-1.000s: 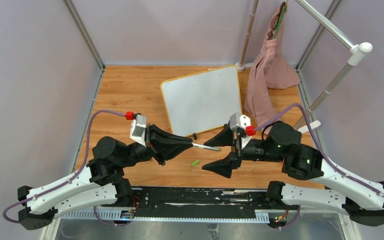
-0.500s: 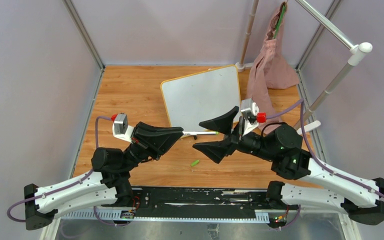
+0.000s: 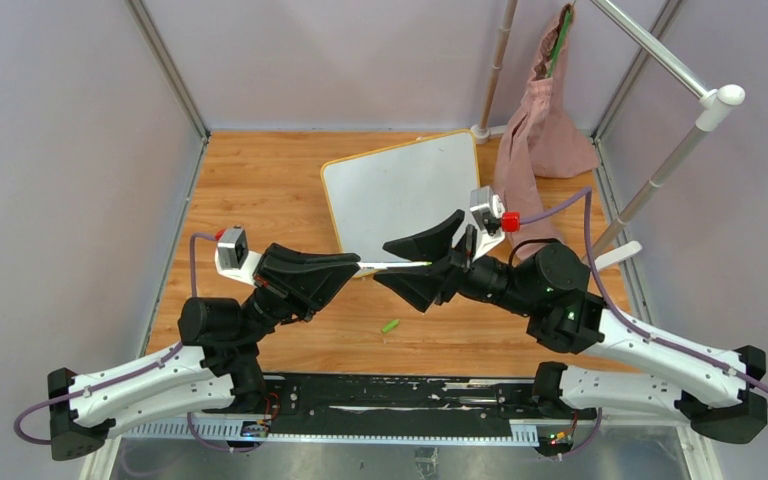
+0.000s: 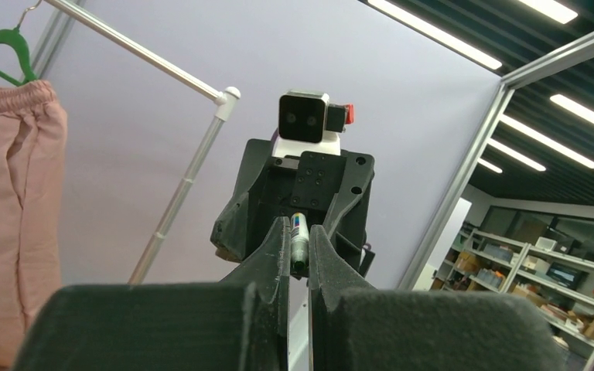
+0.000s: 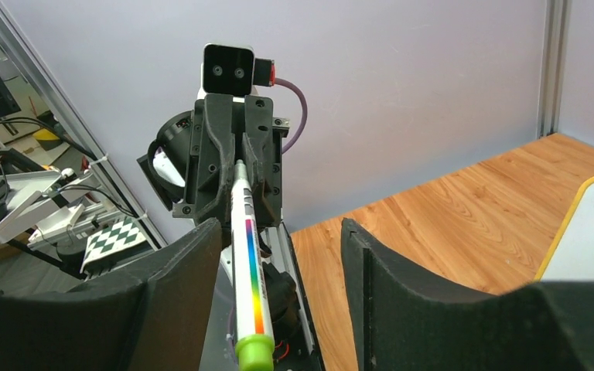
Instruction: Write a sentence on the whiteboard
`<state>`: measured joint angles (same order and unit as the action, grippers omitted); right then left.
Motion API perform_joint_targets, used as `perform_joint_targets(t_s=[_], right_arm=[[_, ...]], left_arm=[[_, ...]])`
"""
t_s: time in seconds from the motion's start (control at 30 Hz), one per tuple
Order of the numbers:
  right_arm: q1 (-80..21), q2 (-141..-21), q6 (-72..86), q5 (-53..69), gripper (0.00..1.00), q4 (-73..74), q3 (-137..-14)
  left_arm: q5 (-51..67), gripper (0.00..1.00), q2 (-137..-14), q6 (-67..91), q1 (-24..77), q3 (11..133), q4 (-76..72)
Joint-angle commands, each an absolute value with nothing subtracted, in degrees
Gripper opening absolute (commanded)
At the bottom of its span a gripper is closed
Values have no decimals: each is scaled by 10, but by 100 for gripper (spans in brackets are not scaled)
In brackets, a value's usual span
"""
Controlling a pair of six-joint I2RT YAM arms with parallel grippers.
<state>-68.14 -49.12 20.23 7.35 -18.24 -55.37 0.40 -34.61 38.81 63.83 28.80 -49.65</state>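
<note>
Pink cloth garment [image 3: 535, 140] is hanging at far right. A small green cap [image 3: 390, 325] is lying loose on the wooden table [image 3: 260, 190], near centre. The white, yellow-framed whiteboard [image 3: 405, 195] is lying flat and skewed, beyond both arms. Left gripper [image 3: 356, 264] is pinching a slim white marker with a rainbow stripe [image 3: 405, 265], its green end pointing right. Right gripper [image 3: 380, 263] is gaping wide around that end; contact cannot be judged.

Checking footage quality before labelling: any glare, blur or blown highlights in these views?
Top external: even light, sharp, no glare on the whiteboard. Left wrist: ceiling strips blown out, its own fingers soft, marker sharp. Right wrist: marker's green end soft near the lens, left gripper crisp.
</note>
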Motion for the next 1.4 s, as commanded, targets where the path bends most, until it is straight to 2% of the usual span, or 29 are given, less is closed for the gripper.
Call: perform_joint_targets(t_s=[0.0,0.13,0.37,0.53,0.7,0.8,0.9,1.07,1.37], right_arm=[[-683,-498,217,66,59,-227,-571],[-683,-501,222,67,50,-247,-568],[-683,-503,233,63,53,-280,-552],[-683,-509,235,74,43,-277,-556],[-683,-510,240,79,54,-274,-556],[-683,-510,244,76,56,-276,-554],[-683,-512,243,77,51,-278,-555],[-683,-519,244,84,37,-270,-563],[-683,-524,246,84,35,-266,-568]], left_arm=[[4,0,-343,395,638,291,-514],[7,0,-347,401,638,293,-515],[8,0,-356,412,638,291,-523],[2,0,-357,415,639,290,-526],[-10,0,-353,416,638,287,-534],[-19,0,-353,416,638,287,-535],[-17,0,-356,417,638,288,-535],[-18,0,-356,417,638,288,-536],[-8,0,-361,421,638,290,-536]])
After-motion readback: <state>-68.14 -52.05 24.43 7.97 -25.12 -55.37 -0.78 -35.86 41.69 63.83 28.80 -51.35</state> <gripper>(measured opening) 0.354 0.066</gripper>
